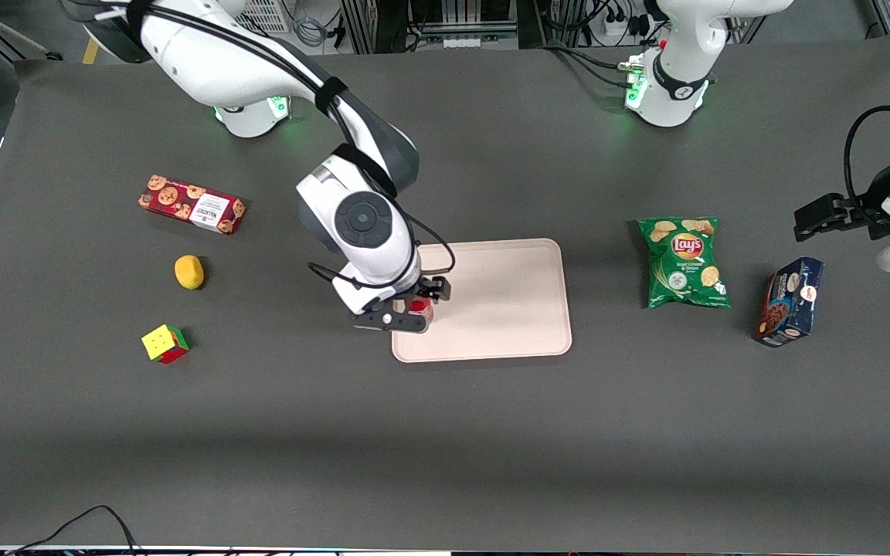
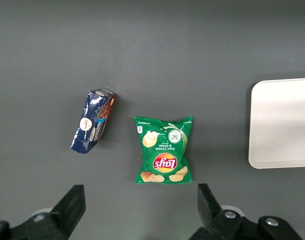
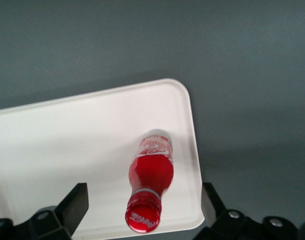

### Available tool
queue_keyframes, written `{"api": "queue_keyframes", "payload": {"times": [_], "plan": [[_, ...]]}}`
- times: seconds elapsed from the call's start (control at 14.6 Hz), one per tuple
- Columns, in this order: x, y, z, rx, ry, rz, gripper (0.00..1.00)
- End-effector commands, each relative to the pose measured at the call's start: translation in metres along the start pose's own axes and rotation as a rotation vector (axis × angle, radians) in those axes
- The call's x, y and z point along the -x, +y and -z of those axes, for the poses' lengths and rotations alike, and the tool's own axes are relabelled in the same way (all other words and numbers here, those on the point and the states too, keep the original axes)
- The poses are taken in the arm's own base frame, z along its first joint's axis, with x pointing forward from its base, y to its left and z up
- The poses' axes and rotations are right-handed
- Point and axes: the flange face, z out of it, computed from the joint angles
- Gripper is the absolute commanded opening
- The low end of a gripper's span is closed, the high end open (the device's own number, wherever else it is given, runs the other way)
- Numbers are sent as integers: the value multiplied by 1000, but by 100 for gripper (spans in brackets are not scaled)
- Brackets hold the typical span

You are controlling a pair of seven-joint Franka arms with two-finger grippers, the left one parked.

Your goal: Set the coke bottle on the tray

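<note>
The coke bottle (image 3: pixel 150 172), red with a red cap and white script, stands upright on the pale beige tray (image 3: pixel 67 145), close to one rounded corner. In the front view only a bit of red (image 1: pixel 419 306) shows under the wrist, on the tray (image 1: pixel 507 301) at its edge toward the working arm's end, near the corner closer to the front camera. My right gripper (image 3: pixel 142 210) is just above the bottle, open. Its fingers (image 3: pixel 75 205) stand wide on both sides of the cap and touch nothing.
Toward the working arm's end lie a red cookie box (image 1: pixel 192 204), a yellow lemon-like object (image 1: pixel 189 272) and a cube toy (image 1: pixel 164 344). Toward the parked arm's end lie a green Lay's chips bag (image 1: pixel 683 262) and a dark blue cookie box (image 1: pixel 791 301).
</note>
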Motion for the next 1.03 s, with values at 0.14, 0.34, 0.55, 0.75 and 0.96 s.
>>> {"api": "queue_keyframes", "payload": {"times": [0.14,0.34,0.55,0.75,0.96], "plan": [[-7,95,146,4,81,8,100],[-14,181,210,-22,74,107,100],[-14,262,259,-1,54,170,100],[-11,338,283,-7,62,234,100],[-15,379,284,-8,68,210,100]]}}
